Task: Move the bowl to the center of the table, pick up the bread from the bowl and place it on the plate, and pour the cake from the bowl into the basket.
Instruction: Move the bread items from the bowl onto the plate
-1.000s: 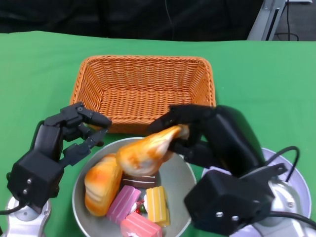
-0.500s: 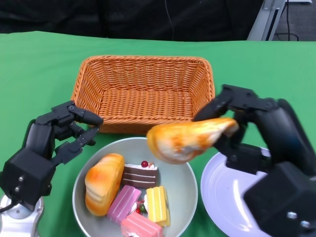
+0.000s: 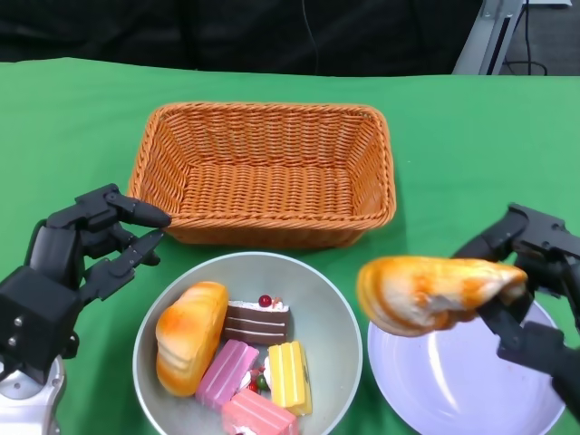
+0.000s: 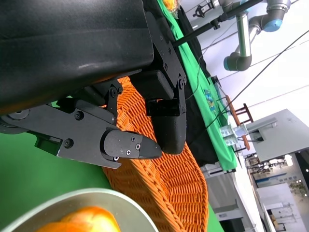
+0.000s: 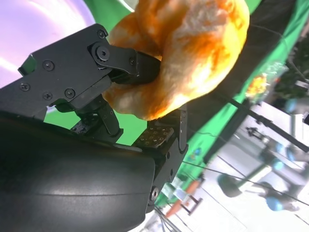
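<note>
Head view: the right hand [image 3: 530, 285] pinches a golden bread [image 3: 435, 292] between its fingers and holds it in the air above the far-left rim of the light purple plate [image 3: 453, 385], while the left hand [image 3: 77, 258] hovers just left of the grey bowl [image 3: 340, 317], fingers closed and holding nothing. The bowl sits on the green table [image 3: 471, 136] in front of the orange wicker basket [image 3: 263, 172] and contains a second bread [image 3: 188, 335] and several cake slices [image 3: 258, 367]. Right wrist view: black fingers [image 5: 125, 63] press into the bread from both sides.
</note>
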Motion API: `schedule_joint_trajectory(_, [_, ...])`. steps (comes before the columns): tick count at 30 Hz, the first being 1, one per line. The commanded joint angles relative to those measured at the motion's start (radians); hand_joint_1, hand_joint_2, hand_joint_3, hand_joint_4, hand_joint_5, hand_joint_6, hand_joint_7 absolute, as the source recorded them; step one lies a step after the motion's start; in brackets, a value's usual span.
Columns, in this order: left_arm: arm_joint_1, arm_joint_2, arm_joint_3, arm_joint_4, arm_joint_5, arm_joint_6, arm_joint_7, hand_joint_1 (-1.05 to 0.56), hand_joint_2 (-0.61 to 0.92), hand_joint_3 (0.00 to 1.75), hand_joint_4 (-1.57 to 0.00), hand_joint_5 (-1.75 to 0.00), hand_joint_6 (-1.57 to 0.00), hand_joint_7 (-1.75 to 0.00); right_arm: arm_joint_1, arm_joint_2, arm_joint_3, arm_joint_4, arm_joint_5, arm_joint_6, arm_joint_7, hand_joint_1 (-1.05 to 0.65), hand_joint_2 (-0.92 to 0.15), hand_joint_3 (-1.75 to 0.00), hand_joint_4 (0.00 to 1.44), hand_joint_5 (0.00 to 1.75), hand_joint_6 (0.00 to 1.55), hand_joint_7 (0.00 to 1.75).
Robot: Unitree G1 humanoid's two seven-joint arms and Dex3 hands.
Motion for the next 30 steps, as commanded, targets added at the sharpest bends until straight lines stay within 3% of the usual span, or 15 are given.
schedule_joint_trajectory(1, [-0.018, 0.027, 0.013, 0.015, -0.011, -0.013, -0.008, -0.2, 0.92, 0.24, -0.83, -1.24, -0.84, -0.92, 0.034, -0.012, -0.038, -0.022, 0.061, 0.091, 0.037, -0.25, -0.71, -0.73, 0.77, 1.75, 0.69, 1.4])
schedule_joint_trajectory(9, [-0.025, 0.03, 0.015, 0.022, -0.022, -0.016, -0.023, -0.2, 0.92, 0.24, -0.84, -1.24, -0.84, -0.92, 0.036, -0.056, -0.081, -0.039, 0.185, 0.356, 0.125, -0.19, -0.82, -0.61, 0.65, 1.75, 0.58, 1.54])
schedule_joint_trajectory(13, [-0.026, 0.029, 0.018, 0.025, -0.022, -0.027, -0.028, -0.21, 0.92, 0.23, -0.84, -1.24, -0.83, -0.92, -0.035, -0.069, -0.105, -0.049, 0.242, 0.611, 0.144, -0.17, -0.87, -0.54, 0.63, 1.75, 0.58, 1.52])
schedule_joint_trajectory(15, [-0.025, 0.027, 0.019, 0.021, -0.025, -0.023, -0.03, -0.22, 0.92, 0.22, -0.84, -1.24, -0.84, -0.93, -0.07, -0.084, -0.119, -0.033, 0.27, 0.691, 0.153, -0.13, -0.89, -0.51, 0.62, 1.75, 0.58, 1.52])
schedule_joint_trajectory(30, [-0.016, 0.022, 0.012, -0.007, -0.005, -0.008, -0.008, -0.21, 0.92, 0.23, -0.85, -1.25, -0.85, -0.93, -0.167, -0.179, -0.126, 0.069, 0.362, 0.901, 0.138, -0.14, -0.92, -0.34, 0.52, 1.73, 0.45, 1.49])
